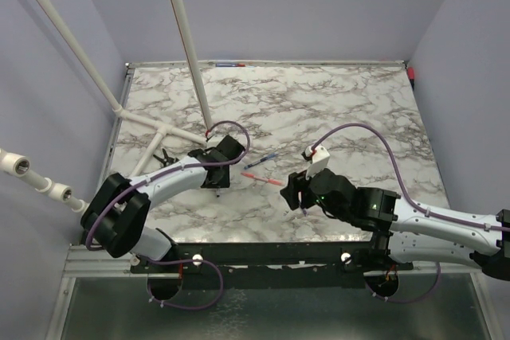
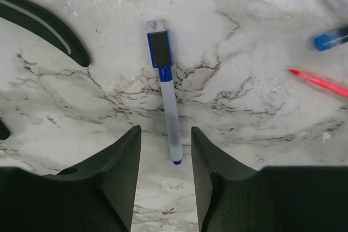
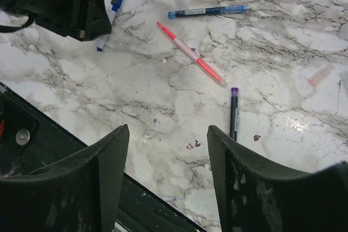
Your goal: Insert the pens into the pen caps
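Note:
In the left wrist view a frosted white pen (image 2: pixel 172 118) with a blue cap (image 2: pixel 159 49) lies on the marble. Its blue tail end sits between my open left gripper's (image 2: pixel 165 137) fingertips. My left gripper (image 1: pixel 217 171) hangs low over it, empty. A blue pen (image 3: pixel 206 11) and a red pen (image 3: pixel 190 52) lie uncapped mid-table, and both show in the top view (image 1: pixel 261 160) (image 1: pixel 261 177). A black pen (image 3: pixel 234 113) with a purple end lies beside my right fingertip. My right gripper (image 3: pixel 167 134) is open and empty near the table's front edge. A small pale pink piece (image 3: pixel 319 74) may be a cap.
Long white pipes (image 1: pixel 187 45) slant over the table's left back, joined to a pipe frame (image 1: pixel 151 125) on the marble. Small red and blue thin pieces (image 1: pixel 231 64) lie at the far edge. The black front rail (image 3: pixel 32 129) runs just below my right gripper.

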You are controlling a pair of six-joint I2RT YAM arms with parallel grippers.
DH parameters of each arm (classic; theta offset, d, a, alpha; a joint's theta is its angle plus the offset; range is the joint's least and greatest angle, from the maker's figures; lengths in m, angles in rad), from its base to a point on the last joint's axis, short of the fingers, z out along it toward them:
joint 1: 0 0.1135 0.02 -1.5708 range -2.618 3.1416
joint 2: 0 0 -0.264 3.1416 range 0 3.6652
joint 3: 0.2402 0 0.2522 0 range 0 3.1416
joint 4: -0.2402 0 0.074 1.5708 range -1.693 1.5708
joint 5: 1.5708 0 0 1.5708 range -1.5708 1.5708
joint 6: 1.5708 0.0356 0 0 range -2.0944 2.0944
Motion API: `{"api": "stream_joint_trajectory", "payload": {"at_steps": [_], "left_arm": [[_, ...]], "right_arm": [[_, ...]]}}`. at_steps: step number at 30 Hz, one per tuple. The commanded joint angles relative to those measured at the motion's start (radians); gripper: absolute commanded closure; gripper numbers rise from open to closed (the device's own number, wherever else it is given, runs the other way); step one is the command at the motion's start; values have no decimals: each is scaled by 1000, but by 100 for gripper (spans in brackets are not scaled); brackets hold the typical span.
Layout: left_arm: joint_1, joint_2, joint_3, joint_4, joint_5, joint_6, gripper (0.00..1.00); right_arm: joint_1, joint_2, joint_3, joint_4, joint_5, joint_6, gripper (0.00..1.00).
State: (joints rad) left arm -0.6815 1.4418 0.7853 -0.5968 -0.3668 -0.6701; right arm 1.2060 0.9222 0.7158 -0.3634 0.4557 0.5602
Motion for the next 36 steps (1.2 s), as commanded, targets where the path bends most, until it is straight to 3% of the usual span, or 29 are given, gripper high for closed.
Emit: {"api": "stream_joint_trajectory", "payload": {"at_steps": [1,5,9,19,27,36], "left_arm": [[3,-86,120,-42,7,93,54],[2,-148,207,-72,29,167,45],[3,-204,248,-74,106,246,45],[3,-392,183,60,235,313,45],[3,-531,73,219,309,327,44],[3,-688,-15,313,245,352,44]], "right_arm": [[4,-9,9,-60,43,12,36],[4,-15,21,-89,63,12,35],[4,-12,36,-111,86,6,34],[-1,71,74,-97,73,-102,32],[-124,232,159,-64,-157,-250,32],[-265,428,257,-34,-410,-355,36]]}}
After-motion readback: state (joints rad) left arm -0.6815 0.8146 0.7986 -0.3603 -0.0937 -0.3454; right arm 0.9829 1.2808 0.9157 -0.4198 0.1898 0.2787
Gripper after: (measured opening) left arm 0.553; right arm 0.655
